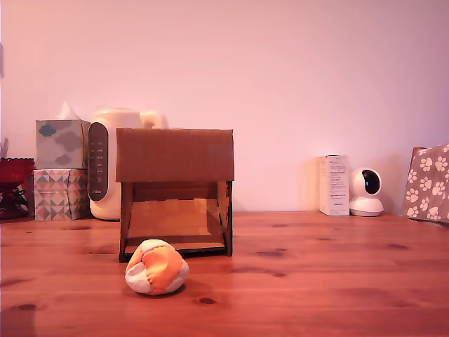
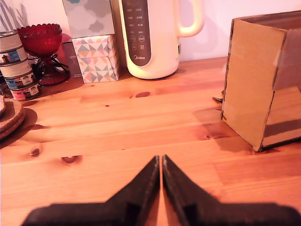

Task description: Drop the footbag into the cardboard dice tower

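Small squashy footbag of orange, yellow and white fabric panels sits on wooden table, just in front of brown corrugated cardboard dice tower, near its leg on exterior view's left. Black gripper, seen in wrist view only: fingertips pressed together w/ nothing between, low over bare tabletop. Cream kettle-like appliance and patterned tissue boxes stand behind.

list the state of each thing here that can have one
gripper: shut, empty, over bare table
footbag: loose on the table, in front of the tower, not gripped
tower: upright, lower front opening empty
tissue box: tissue sticking out, stacked on another box
red bowl: upright
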Action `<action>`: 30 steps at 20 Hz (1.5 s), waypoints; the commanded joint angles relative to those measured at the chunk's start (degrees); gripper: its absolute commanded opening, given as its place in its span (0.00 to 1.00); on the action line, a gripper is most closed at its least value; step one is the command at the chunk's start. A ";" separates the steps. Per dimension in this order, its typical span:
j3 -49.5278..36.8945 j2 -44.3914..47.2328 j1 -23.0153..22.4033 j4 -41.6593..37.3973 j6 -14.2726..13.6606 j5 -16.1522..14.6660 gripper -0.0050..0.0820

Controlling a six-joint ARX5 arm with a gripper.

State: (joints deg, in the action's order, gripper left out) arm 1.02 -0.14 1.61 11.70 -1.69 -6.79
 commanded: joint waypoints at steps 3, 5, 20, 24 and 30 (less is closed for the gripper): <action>-1.20 -0.57 0.15 0.31 0.24 -0.22 0.03; -1.20 -0.57 0.15 0.28 0.24 -0.22 0.03; 10.51 5.01 -1.46 -7.85 14.75 -13.35 0.03; 15.43 16.20 -6.01 -7.96 12.31 -16.22 0.03; 17.16 32.92 -18.18 -8.85 7.19 -15.82 0.03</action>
State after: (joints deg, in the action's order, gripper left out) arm 17.28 32.32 -15.90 3.57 6.70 -22.65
